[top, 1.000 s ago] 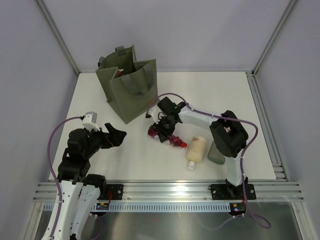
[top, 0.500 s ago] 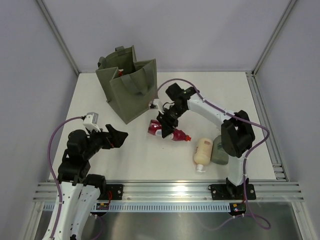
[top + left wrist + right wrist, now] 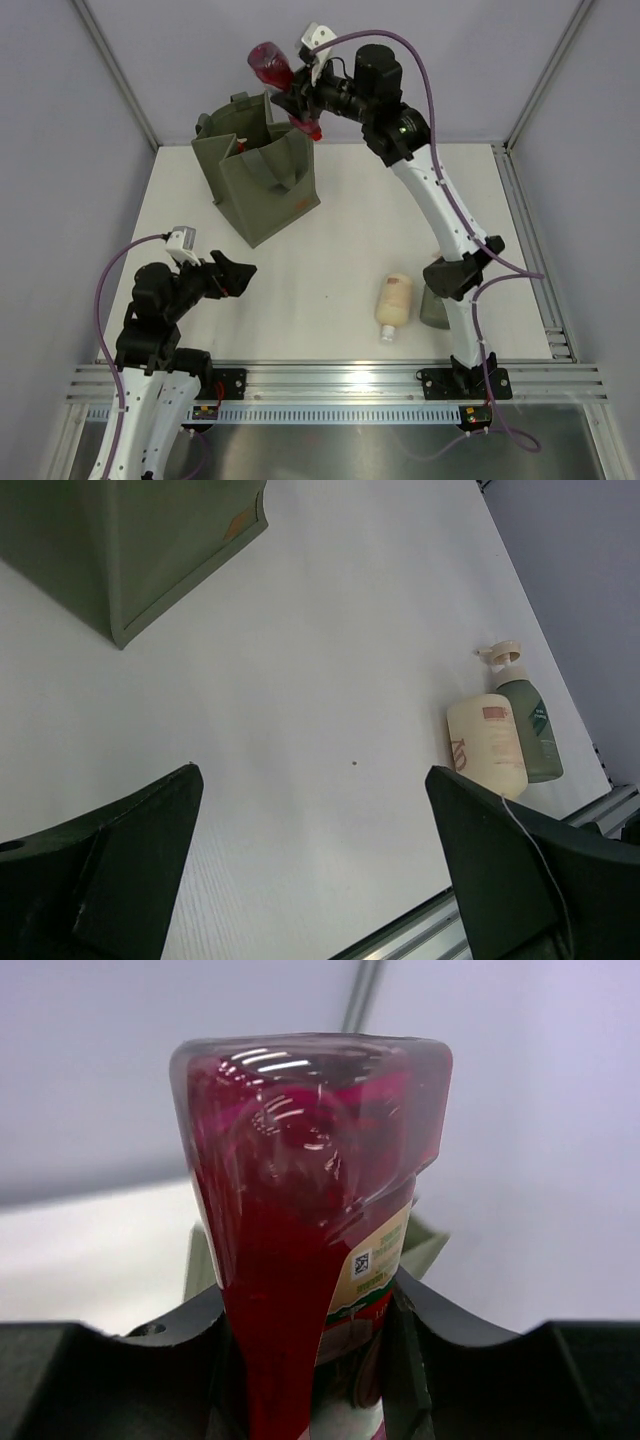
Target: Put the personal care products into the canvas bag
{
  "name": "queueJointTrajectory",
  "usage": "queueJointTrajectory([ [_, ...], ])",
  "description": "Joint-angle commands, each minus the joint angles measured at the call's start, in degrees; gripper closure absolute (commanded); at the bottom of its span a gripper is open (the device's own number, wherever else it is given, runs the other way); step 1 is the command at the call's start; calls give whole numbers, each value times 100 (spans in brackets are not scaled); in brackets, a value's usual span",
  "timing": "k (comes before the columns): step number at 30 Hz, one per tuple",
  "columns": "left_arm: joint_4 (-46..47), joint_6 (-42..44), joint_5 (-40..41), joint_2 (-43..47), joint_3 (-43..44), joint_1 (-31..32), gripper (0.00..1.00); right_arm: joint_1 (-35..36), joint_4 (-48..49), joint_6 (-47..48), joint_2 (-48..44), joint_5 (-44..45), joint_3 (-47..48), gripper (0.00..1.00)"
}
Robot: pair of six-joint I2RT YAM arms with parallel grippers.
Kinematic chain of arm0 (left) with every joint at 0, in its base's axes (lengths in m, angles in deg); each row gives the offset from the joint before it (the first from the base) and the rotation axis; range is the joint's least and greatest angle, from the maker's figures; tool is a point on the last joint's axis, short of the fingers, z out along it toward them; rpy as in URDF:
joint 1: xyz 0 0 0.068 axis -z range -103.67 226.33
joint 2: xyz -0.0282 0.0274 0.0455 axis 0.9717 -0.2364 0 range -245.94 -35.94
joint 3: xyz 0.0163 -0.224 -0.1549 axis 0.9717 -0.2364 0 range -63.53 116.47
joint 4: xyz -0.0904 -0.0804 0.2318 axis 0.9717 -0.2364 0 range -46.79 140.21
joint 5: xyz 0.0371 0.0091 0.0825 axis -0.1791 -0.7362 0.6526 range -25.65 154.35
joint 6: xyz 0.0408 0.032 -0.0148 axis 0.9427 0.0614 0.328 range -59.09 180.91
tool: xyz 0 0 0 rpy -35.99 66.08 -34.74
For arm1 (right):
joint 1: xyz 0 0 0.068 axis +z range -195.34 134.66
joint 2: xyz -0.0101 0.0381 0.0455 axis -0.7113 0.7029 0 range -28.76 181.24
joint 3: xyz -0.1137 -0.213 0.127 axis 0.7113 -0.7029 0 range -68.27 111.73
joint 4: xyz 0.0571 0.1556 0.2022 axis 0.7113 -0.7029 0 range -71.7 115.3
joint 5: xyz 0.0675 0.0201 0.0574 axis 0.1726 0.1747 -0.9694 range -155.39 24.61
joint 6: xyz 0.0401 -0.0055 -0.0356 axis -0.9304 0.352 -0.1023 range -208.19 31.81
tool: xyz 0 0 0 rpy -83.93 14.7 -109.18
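Lifting dark red bottle (image 3: 270,62) off table (image 3: 340,260), over canvas bag (image 3: 265,190).

table (image 3: 300,300) | canvas bag (image 3: 265,190) upright, far left | cream bottle (image 3: 393,300), grey-green bottle (image 3: 530,742) lying together, near right

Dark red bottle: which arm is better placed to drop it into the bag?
Right: the right claw grips the dark red bottle above the canvas bag; the left claw hangs open, far away.
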Motion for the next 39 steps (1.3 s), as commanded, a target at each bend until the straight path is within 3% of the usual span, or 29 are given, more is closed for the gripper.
queueJointTrajectory([
  [1,297,56,-195,60,-25,23,1,3,2882,-1288,927,940,268,100],
  [2,332,56,-230,60,-42,23,1,64,3578,-1422,1261,1073,468,100],
  [7,359,65,-301,34,-51,23,1,406,4969,-1257,1879,1250,946,100],
  [11,385,73,-344,-1,-60,23,1,556,5491,-1256,2125,1373,980,100],
  [16,376,65,-371,-72,-60,23,1,522,5563,-1414,2222,1505,902,100],
  [21,403,73,-423,-142,-60,23,1,521,5291,-1590,2064,979,533,100],
  [27,367,73,-406,-11,-51,23,1,469,4833,-1459,1871,1258,-223,100],
  [33,376,82,-371,60,-51,23,1,425,4456,-949,1327,1135,-1093,62],
  [34,376,82,-353,69,-51,23,1,425,4403,-940,1256,1127,-1224,44],
  [37,385,30,-266,86,-60,23,1,425,4113,-843,1124,1144,-1235,15],
  [39,350,-93,-73,69,-51,23,1,425,3850,-826,1062,1101,-1147,6],
])
